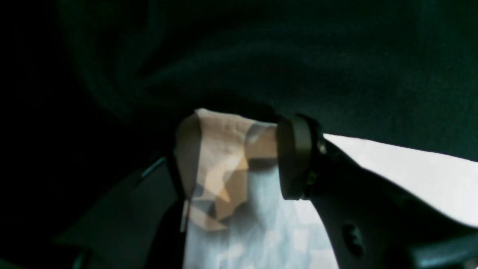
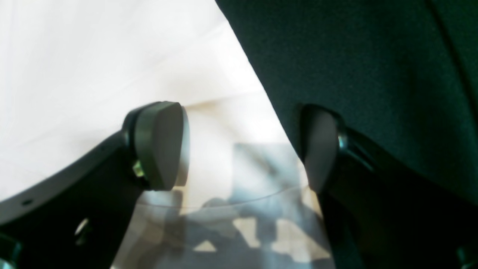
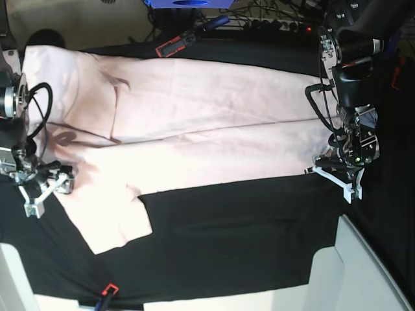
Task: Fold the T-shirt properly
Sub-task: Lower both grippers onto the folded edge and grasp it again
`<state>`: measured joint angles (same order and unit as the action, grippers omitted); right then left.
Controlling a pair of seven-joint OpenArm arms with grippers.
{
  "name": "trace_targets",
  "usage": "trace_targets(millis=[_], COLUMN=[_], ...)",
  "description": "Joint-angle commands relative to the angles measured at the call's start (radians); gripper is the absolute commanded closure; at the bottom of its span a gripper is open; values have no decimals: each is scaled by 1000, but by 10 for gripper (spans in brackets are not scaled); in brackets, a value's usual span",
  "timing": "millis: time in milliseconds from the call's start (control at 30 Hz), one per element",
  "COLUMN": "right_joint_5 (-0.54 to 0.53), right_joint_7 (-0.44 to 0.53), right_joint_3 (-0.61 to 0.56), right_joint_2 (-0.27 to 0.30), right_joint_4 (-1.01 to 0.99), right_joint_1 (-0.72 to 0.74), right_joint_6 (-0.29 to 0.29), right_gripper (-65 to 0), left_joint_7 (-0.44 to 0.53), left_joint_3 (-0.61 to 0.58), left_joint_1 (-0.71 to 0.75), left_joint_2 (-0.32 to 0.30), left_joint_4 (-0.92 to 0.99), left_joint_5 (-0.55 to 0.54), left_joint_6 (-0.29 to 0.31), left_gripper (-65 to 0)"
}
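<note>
The pale pink T-shirt [image 3: 194, 123] lies spread lengthwise on the black cloth [image 3: 240, 240], plain side up, with one sleeve [image 3: 113, 220] pointing to the front. My left gripper [image 3: 337, 172] is at the shirt's right end. In the left wrist view it [image 1: 231, 157] is part open around a bunched fold of the shirt [image 1: 220, 149]. My right gripper [image 3: 44, 191] sits at the shirt's left edge. In the right wrist view it [image 2: 242, 149] is open, its fingers [image 2: 160, 145] straddling the shirt's edge [image 2: 112, 74] where it meets the black cloth [image 2: 354, 56].
A red and black tool [image 3: 176, 44] and cables [image 3: 272, 23] lie along the back edge. A white surface [image 3: 363, 272] stands at the front right. A small red object [image 3: 107, 290] lies at the cloth's front edge.
</note>
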<state>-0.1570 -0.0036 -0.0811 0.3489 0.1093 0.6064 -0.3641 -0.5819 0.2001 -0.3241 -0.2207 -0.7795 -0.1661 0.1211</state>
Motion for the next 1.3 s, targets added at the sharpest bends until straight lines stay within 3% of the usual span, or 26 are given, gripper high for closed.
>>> trace_targets(millis=[0,67,167,267,300,367,500,867,1267], right_joint_5=[0,0,0,0,0,0,0,0,-3], right_joint_7=[-22,-23,-25,-23,-23,-23,-22,-28,-209], right_joint_3=[-3,-3,-3,-3,-3,-3,-1,1,10], right_joint_2=[12,12,11,9,9,9,-1,22,71], right_joint_4=[7,7,2,8,8,8,10,160,473], right_joint_1=[16,16,14,-3,-3,-4,-4,-26,-75], right_joint_6=[3,3,3,3,3,3,3,3,4], right_gripper=[-450,-377,-209,-71,-58,-57,0,-3,-3], left_joint_7=[-40,-40,-40,-40,-40,-40,-40,-48,-203], left_joint_3=[0,0,0,0,0,0,2,2,3], left_joint_1=[-2,1,4,9,9,9,9,64,44], left_joint_2=[-6,-6,-6,-6,-6,-6,-4,34,43], left_joint_4=[1,2,2,4,4,4,-4,-219,-470], left_joint_5=[7,7,7,7,7,6,3,4,1], left_joint_6=[-11,-11,-11,-11,-11,-11,-11,-11,-11], left_gripper=[-328,-326,-307,-151,-84,0,0,0,0])
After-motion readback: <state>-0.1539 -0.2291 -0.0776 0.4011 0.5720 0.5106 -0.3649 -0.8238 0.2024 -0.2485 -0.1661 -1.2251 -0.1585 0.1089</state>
